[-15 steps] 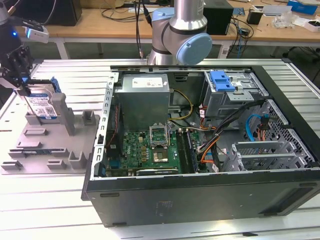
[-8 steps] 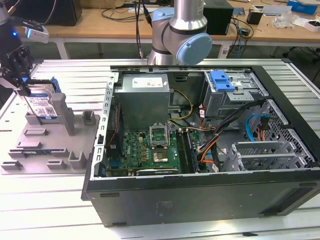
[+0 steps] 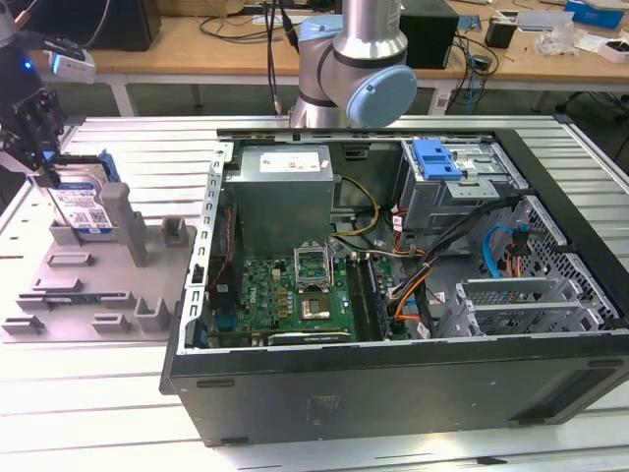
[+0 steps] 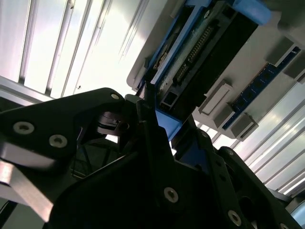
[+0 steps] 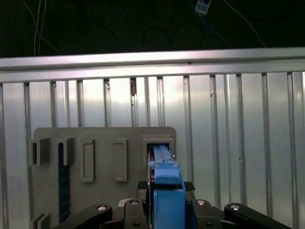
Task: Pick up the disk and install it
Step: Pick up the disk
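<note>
Clamped on the disk's blue carrier, my gripper (image 3: 41, 167) hangs at the exterior view's far left, over the grey holder (image 3: 88, 290). Two fingers (image 4: 147, 107) press the carrier from either side, with only its thickness between them. The first wrist view shows the blue edge packed tight in that gap.

The disk (image 3: 85, 205) stands on edge in a slot of the holder, its label facing outward and its lower edge down in the slot.

I count one disk and one holder. Two grey posts rise from the holder beside the disk, one tall post (image 3: 123, 216) and one short post (image 3: 175, 233).

One open case (image 3: 393, 398) lies on its side just beside the holder, toward the exterior view's right. Inside it I count one grey power supply (image 3: 285, 192), one green board (image 3: 295, 295) and one blue latch (image 3: 437, 157). Holder and case rest on one slatted metal table (image 3: 128, 147).
</note>
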`<state>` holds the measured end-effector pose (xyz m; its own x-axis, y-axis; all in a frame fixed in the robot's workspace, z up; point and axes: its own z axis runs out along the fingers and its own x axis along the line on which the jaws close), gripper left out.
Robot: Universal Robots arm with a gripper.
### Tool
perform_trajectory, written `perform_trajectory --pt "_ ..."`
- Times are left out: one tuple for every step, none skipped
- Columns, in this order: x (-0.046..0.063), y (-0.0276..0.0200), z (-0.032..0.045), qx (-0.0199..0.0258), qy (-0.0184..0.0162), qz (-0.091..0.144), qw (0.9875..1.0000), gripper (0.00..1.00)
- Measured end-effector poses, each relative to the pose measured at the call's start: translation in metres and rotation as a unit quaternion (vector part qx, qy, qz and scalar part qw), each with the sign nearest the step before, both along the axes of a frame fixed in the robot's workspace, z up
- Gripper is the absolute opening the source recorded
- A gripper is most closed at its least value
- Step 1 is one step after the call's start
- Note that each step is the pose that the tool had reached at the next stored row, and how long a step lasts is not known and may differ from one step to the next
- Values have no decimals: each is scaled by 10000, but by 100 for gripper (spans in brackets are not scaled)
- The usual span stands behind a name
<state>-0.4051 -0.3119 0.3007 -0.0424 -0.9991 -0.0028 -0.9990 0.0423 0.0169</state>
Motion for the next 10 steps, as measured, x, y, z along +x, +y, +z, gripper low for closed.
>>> perform_trajectory --pt "0 0 8 1 0 0 10000 37" --pt "0 0 17 1 0 0 10000 37" --pt "0 0 28 1 0 0 10000 37" --pt "0 0 38 1 0 0 10000 37" --pt "0 0 56 1 0 0 10000 37" --pt "0 0 72 1 0 0 10000 37" --pt "0 0 84 1 0 0 10000 37" --pt "0 0 99 1 0 0 10000 37" --pt "0 0 113 1 0 0 10000 37" --pt "0 0 130 1 0 0 10000 37"
